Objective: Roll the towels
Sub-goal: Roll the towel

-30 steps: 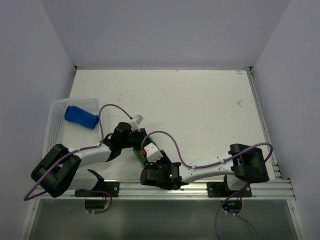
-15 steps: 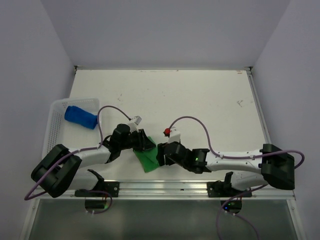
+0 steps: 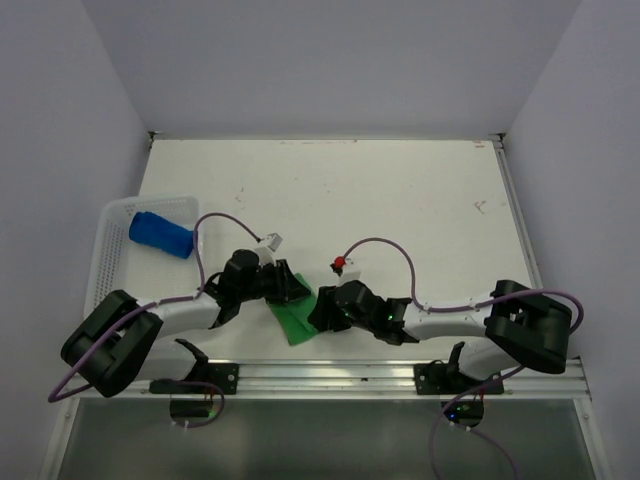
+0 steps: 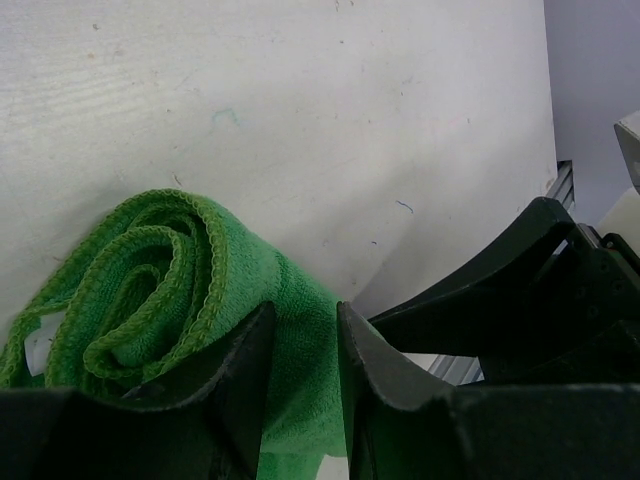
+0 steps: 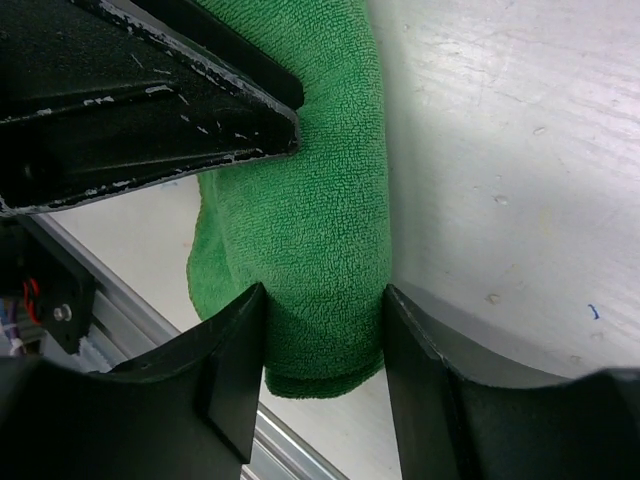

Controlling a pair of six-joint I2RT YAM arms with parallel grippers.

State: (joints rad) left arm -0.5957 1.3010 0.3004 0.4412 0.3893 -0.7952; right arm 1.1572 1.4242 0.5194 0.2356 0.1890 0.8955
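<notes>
Basket point(image 3: 110, 212) holds one blue towel point(image 3: 162, 235). My left gripper point(image 4: 305, 330) and right gripper point(image 5: 322, 320) both clamp one green towel point(image 3: 292, 321).

R tool point(image 3: 321, 306) swung fwd onto green towel point(image 3: 297, 322), now gripping its rolled end.

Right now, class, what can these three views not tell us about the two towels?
- Top view: left arm and right arm cover part of the green towel.
- Left wrist view: its own jaws hide the towel's near part; whether they pinch it is unclear.
- Top view: blue towel is too small to judge its roll; wrist views miss it.
</notes>
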